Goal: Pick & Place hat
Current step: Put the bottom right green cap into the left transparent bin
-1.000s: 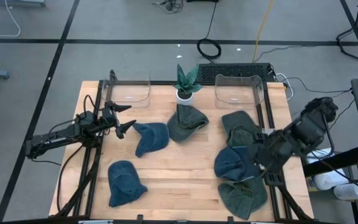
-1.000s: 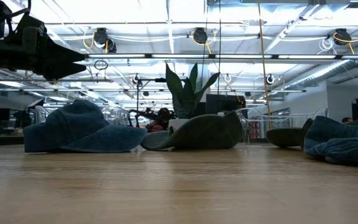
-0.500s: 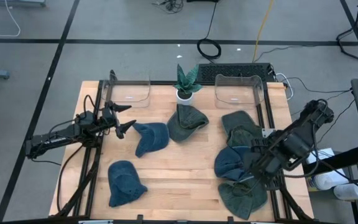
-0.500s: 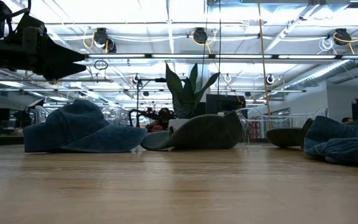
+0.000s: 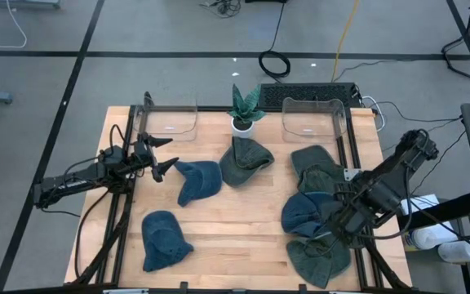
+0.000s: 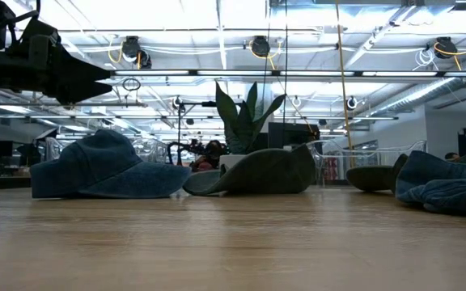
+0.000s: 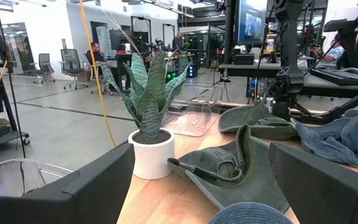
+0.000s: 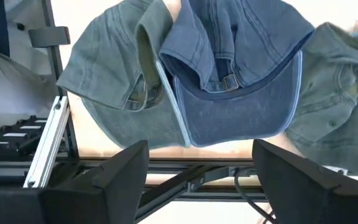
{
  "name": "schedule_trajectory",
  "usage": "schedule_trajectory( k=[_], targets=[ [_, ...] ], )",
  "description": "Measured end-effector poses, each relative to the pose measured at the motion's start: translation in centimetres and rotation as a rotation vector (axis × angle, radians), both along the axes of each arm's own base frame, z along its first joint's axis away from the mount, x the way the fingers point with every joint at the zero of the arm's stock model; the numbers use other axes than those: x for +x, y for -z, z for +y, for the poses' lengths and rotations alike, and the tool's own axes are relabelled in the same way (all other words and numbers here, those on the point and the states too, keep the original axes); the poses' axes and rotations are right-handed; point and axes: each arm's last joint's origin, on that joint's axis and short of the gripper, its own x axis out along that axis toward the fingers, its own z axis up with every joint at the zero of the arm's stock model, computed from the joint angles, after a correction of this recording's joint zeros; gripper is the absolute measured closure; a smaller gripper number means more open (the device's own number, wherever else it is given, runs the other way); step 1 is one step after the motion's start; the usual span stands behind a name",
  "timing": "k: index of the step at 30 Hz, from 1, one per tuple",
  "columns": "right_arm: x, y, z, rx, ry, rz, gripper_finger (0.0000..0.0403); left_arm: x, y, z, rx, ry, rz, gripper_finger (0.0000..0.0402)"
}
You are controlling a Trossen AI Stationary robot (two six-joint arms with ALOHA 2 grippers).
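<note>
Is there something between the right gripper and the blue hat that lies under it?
Nothing visible blocks it. The right gripper is open and hangs directly over the blue hat, with only air between. Green hats lie against it on both sides, partly under its edges.

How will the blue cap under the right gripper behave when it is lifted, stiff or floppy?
Probably floppy: the blue cap lies crumpled, its crown folded in, so it may sag from the open right gripper. Its brim looks flatter and likely stiffer. It overlaps a green cap, which might drag along.
</note>
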Motion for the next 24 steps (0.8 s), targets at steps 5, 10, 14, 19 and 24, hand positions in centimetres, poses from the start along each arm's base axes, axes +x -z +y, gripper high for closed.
schedule_trajectory(
  k=[5, 10, 14, 19, 24],
  targets=[
    [-0.5, 1.3, 0.1, -0.013, -0.002, 0.015, 0.0129, 0.0, 0.0, 0.0, 0.0, 0.0, 0.0, 0.0023],
    [-0.8, 2.3, 0.3, -0.033, -0.03, 0.031, 0.0129, 0.0, 0.0, 0.0, 0.0, 0.0, 0.0, 0.0023],
    [-0.7, 3.0, 0.5, -0.038, -0.032, 0.037, 0.0129, 0.0, 0.0, 0.0, 0.0, 0.0, 0.0, 0.0023],
    [-0.5, 4.0, 0.6, -0.033, -0.033, 0.032, 0.0129, 0.0, 0.0, 0.0, 0.0, 0.0, 0.0, 0.0023],
    [-0.3, 4.8, 0.9, -0.016, -0.036, 0.017, 0.0129, 0.0, 0.0, 0.0, 0.0, 0.0, 0.0, 0.0023]
  ],
)
